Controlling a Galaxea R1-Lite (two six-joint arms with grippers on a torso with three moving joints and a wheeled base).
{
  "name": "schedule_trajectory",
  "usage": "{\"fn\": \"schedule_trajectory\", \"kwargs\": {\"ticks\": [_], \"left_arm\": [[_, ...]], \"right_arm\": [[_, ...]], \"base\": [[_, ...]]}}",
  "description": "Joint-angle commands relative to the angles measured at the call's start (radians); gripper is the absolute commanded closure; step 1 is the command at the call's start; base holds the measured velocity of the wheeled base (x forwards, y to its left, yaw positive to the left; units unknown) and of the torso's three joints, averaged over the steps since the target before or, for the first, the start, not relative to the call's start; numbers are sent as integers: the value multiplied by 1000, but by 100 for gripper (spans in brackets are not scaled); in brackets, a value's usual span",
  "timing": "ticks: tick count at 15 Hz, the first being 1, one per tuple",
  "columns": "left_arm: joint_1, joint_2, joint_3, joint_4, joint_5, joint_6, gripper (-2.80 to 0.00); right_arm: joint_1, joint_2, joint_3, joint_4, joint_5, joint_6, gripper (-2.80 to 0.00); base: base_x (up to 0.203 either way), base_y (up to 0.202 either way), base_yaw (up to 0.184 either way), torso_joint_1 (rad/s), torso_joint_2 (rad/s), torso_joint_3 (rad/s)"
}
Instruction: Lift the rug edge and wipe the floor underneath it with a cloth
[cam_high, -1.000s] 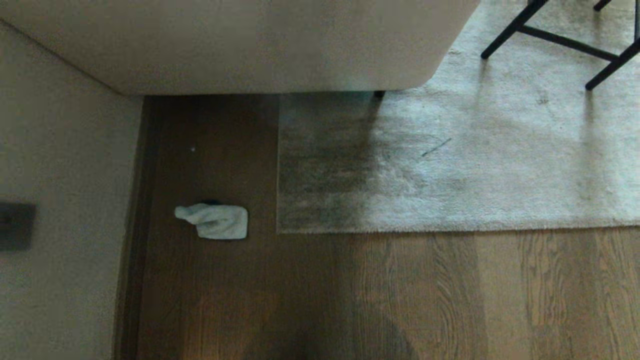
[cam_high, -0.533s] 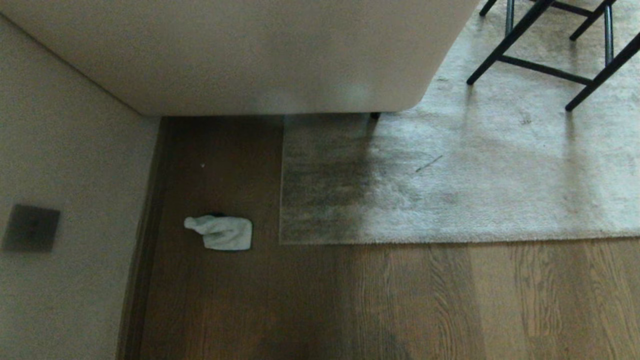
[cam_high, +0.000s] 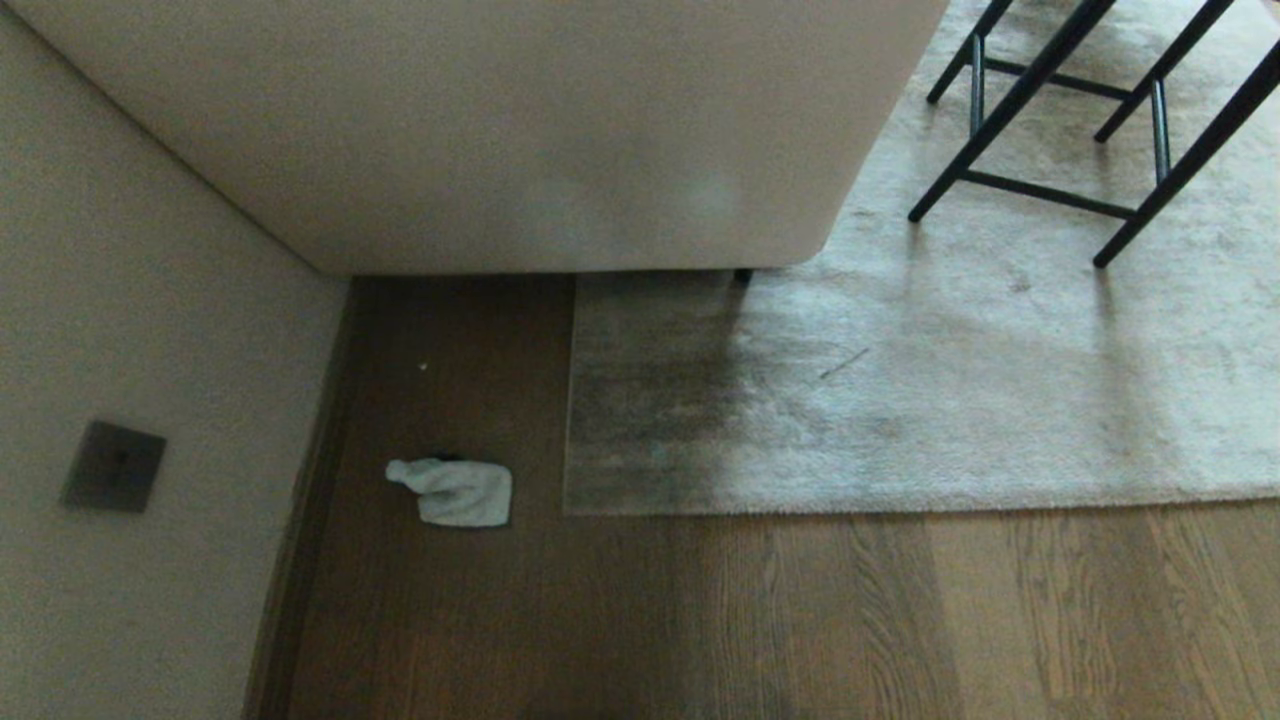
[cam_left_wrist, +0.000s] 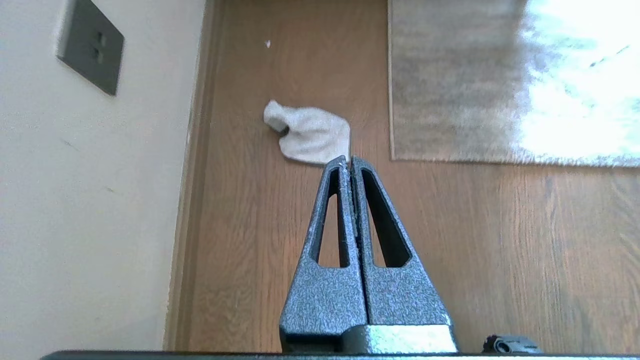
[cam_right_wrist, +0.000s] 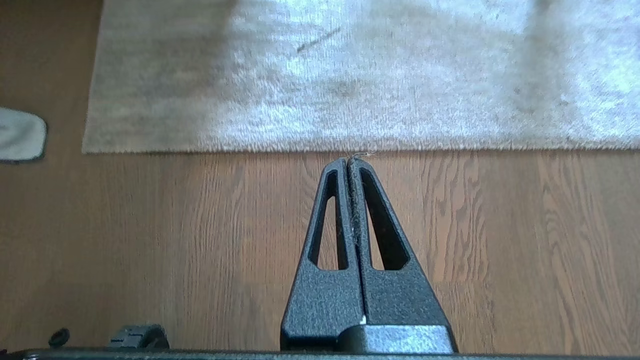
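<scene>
Speckled dark-grey slotted triangular pincer (cam_left_wrist: 349, 161) fingers

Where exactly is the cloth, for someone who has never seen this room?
Find the large pale rug on the brown wood floor. Off its near corner, toward the wall, lies the cloth, small, crumpled, pale grey-green, the only loose item there.

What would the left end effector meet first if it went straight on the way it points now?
Probably the cloth. In the left wrist view the shut left end effector points at its near edge, where it lies on the floor beside the rug edge. Depth is unclear, so it might touch bare floor just short of it.
</scene>
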Motion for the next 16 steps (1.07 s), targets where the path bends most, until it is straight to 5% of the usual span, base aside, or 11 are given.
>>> {"fn": "schedule_trajectory", "kwargs": {"ticks": [1, 16], "left_arm": [[-1, 0, 1, 0, 2, -1, 0], [0, 0, 0, -2, 1, -4, 0]], "right_arm": [[0, 1, 0, 0, 0, 0, 0], [0, 1, 0, 0, 0, 0, 0]], "base": [[0, 0, 0, -5, 2, 200], [0, 0, 0, 3, 1, 202]]}}
